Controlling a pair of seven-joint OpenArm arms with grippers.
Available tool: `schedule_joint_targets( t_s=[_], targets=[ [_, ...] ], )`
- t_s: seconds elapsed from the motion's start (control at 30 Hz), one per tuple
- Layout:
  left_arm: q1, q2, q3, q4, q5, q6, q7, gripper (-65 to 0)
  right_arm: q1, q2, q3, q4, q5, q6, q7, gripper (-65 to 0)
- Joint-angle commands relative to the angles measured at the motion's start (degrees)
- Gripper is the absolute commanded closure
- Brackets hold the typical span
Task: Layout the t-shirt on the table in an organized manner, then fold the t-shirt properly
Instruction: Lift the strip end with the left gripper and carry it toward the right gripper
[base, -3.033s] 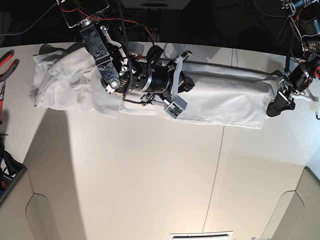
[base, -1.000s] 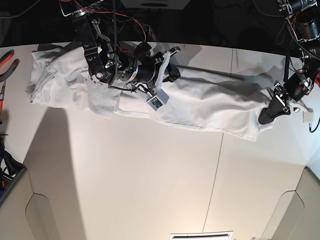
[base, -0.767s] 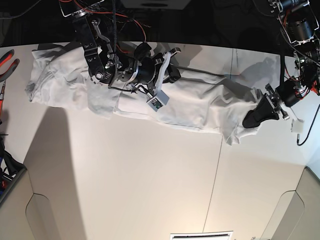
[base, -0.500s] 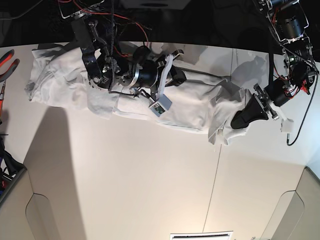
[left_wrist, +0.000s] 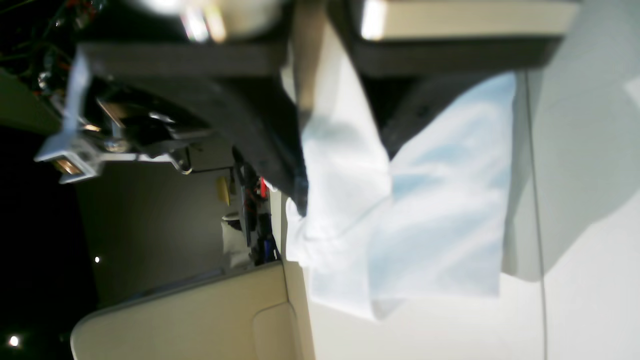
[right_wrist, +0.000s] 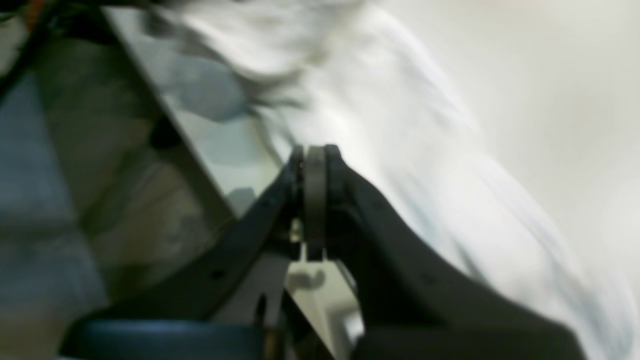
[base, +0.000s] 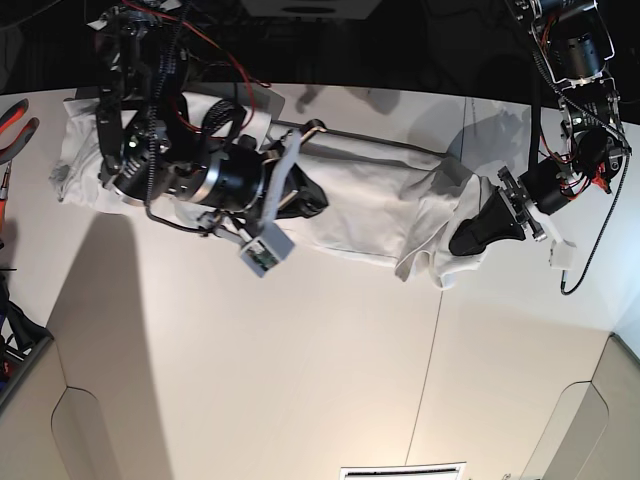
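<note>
**White Table Hosts a Long Band of T-Shirt, One End in a Robot's Grip**

A pale, smooth table, crossed by a thin dark seam line, spreads beneath two black robot arms, a broad soft shadow falling down its side in the base view. Across its far part lies the white t-shirt, stretched sideways in a long, narrow, wrinkled band. The end on the base view's left is crumpled and uneven; the middle runs smoother, partly hidden by the right arm.

At the opposite end, the left gripper has its fingers nearly closed, pinching the cloth between them. Fabric bunches there in upright folds and hangs down on the near side, close to the seam, while in the left wrist view a pale blue-tinted panel of the shirt spreads beside the fingers.

The right gripper is closed, its two fingertips together with no cloth seen between them. It is poised over the shirt, which appears blurred beyond the tips in its own wrist camera. Whether it touches the fabric cannot be told. Red-and-black handles show at the base view's left edge.
</note>
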Motion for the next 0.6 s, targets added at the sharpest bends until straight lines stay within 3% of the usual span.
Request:
schedule_joint_targets(
  t_s=[0.0,0.27,0.47,0.57],
  targets=[
    [-0.7,-0.6,0.0,0.9,-1.8,-0.5,-0.6,0.0,-0.3,0.5,1.7,1.5,1.2,0.2,0.7,0.0],
    [-0.8,-0.6,0.0,0.9,-1.8,-0.5,-0.8,0.0,-7.8,2.0,14.4,1.4,5.7,0.2,1.5,0.0],
    [-0.8,-0.6,0.0,0.9,-1.8,-0.5,-0.8,0.0,-11.1,2.0,15.1,-1.8,4.9,0.2,3.4,0.0],
    [-0.8,-0.6,0.0,1.5,-1.8,-0.5,-0.8,0.0,-11.5,2.0,15.1,-4.6,2.3,0.2,7.4,0.0]
  ],
)
